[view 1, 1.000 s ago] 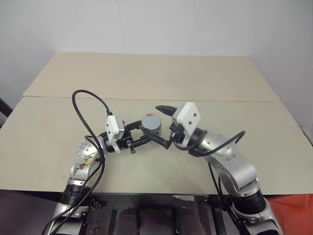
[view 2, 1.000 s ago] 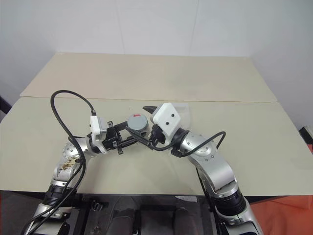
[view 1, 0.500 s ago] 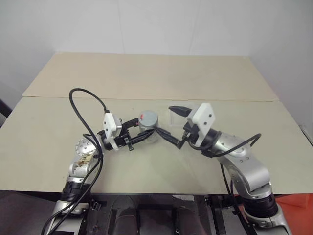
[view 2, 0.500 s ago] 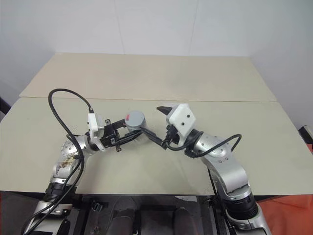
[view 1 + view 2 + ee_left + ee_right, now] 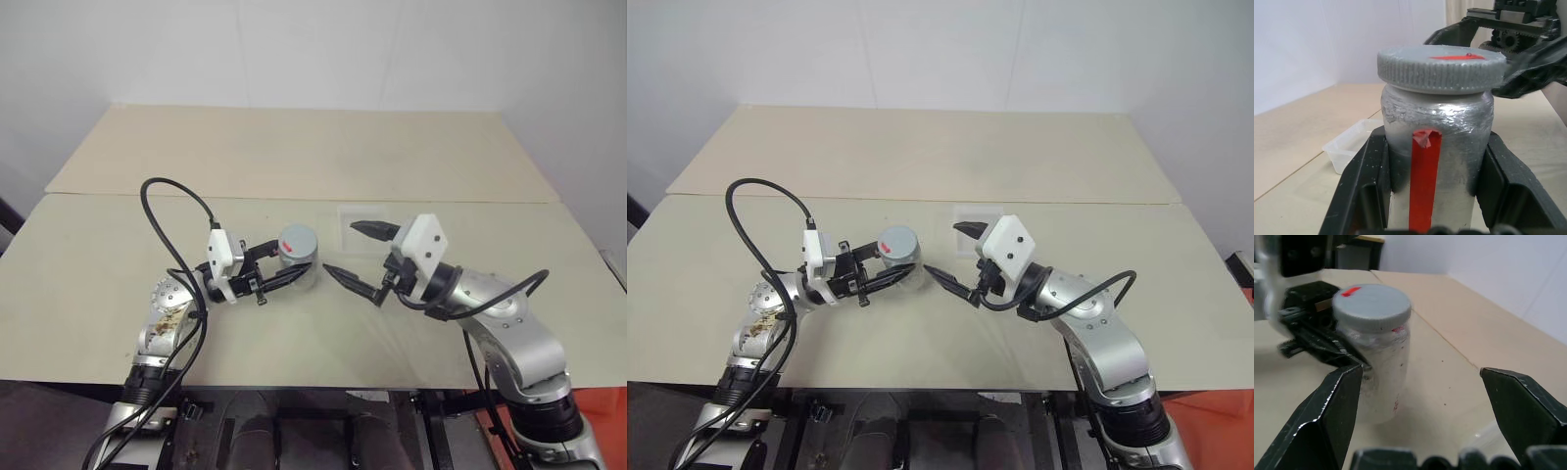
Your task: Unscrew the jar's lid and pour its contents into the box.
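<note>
Grey lid [image 5: 298, 241] on jar [image 5: 1436, 161], box [image 5: 364, 223] beyond

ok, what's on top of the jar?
The grey lid with a red mark sits on the jar, which the left gripper holds. The contents can't be made out.

Open gap separates right hand [image 5: 361, 257] from capped jar [image 5: 298, 258]; box [image 5: 359, 219] lies behind.

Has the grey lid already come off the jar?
No, the lid sits on top of the jar, which the left gripper holds between its fingers.
</note>
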